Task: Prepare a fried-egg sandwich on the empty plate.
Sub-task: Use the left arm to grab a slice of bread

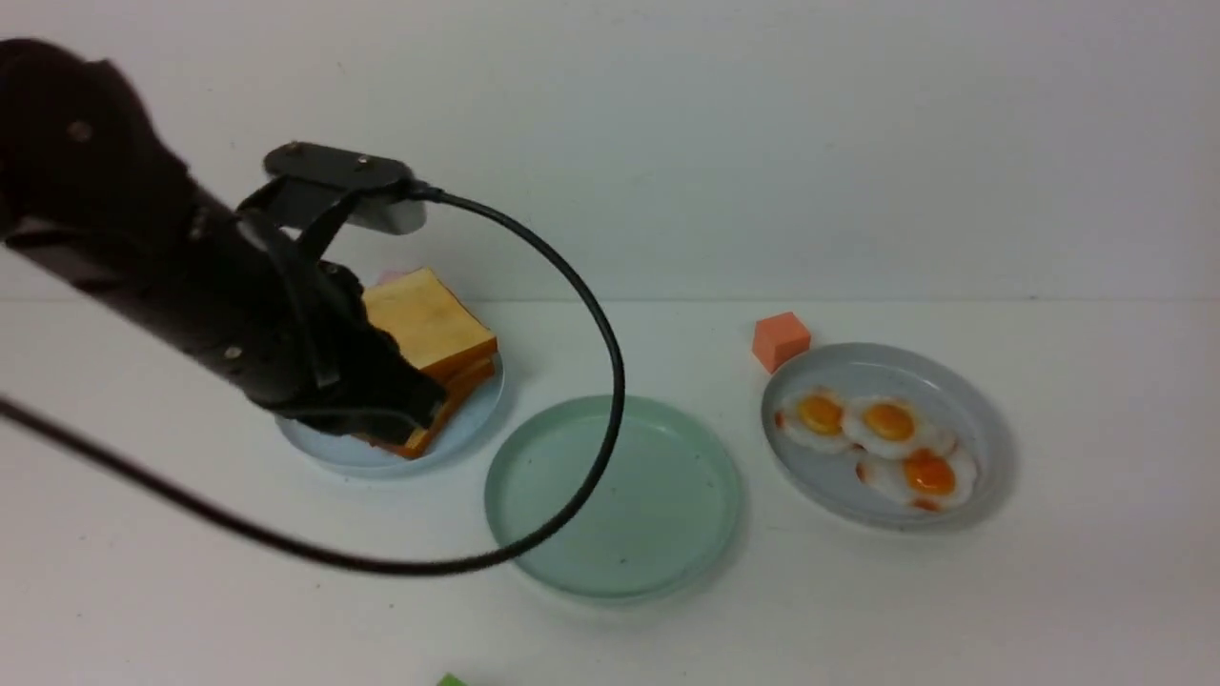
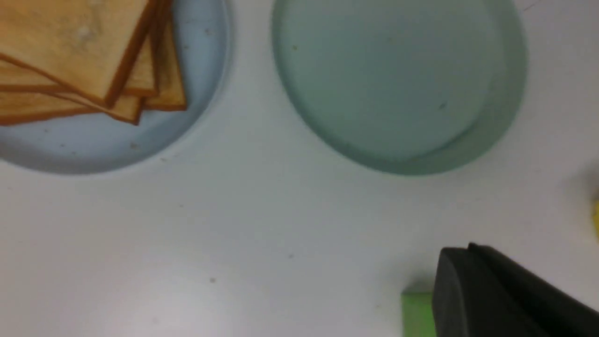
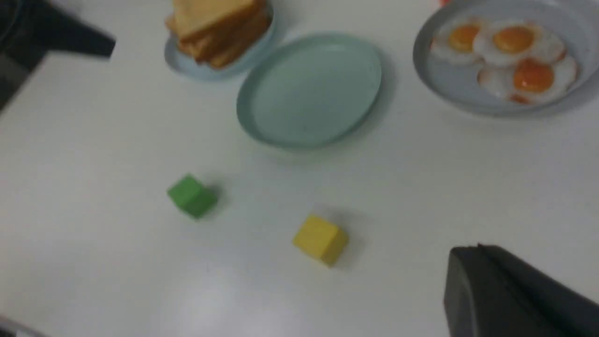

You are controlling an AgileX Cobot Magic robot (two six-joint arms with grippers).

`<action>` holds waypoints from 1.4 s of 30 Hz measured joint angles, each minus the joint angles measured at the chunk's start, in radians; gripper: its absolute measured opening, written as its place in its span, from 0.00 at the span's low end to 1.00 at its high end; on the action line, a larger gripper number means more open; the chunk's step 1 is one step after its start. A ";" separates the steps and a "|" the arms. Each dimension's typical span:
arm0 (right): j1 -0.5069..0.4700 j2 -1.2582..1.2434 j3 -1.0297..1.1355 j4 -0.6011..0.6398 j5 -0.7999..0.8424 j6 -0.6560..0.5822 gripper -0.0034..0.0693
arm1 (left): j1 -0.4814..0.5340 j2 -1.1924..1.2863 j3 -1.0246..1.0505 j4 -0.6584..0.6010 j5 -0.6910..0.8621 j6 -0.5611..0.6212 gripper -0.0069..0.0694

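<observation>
**Left claw (image 2: 461, 276) clenched and empty by the toast, nothing built yet**

No sandwich exists yet: its parts lie on separate plates. Toast (image 1: 429, 319) is stacked askew just beyond the left claw, and no slice is in its grip. The slices look stiff, light and dry, likely foam or plastic, so they should lift flat without sagging. The top slice sits turned against those under it, leaving a corner and two crust edges proud. That seems the place to pinch, with jaws above and below one crust and shallow enough to miss the next slice.

Eggs (image 1: 888, 422), three of them, lie well off to that claw's right with their whites overlapping. They look thin, soft and rubbery, probably floppy and a little slick. The free outer rim of a white is the likeliest hold, though a neighbour may drag along.

The mint plate (image 1: 658, 505) is bare. It sits to the left claw's right, between the toast plate (image 1: 477, 412) and the egg plate (image 1: 953, 386), near both.

The right claw (image 3: 472, 276) is clenched too and holds nothing. It hangs over the table (image 1: 1048, 591) on the robot's side of all three plates. Nearest it is a yellow cube (image 3: 320, 238), and a green cube (image 3: 191, 195) lies beyond that, toward the left claw. An orange cube (image 1: 781, 340) is farthest off, just beside the egg plate's far rim.
</observation>
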 joint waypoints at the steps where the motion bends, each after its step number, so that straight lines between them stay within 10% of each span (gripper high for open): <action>1: 0.028 0.028 -0.034 -0.007 0.022 -0.002 0.03 | 0.004 0.047 -0.043 0.023 0.029 0.002 0.07; 12: 0.205 0.072 -0.143 -0.121 0.075 -0.007 0.05 | 0.097 0.353 -0.325 0.078 -0.010 0.134 0.09; 26: 0.210 0.072 -0.143 -0.159 0.015 -0.007 0.06 | 0.097 0.490 -0.333 0.185 -0.185 0.316 0.54; 42: 0.210 0.072 -0.143 -0.161 0.000 -0.007 0.07 | 0.093 0.548 -0.350 0.257 -0.220 0.306 0.36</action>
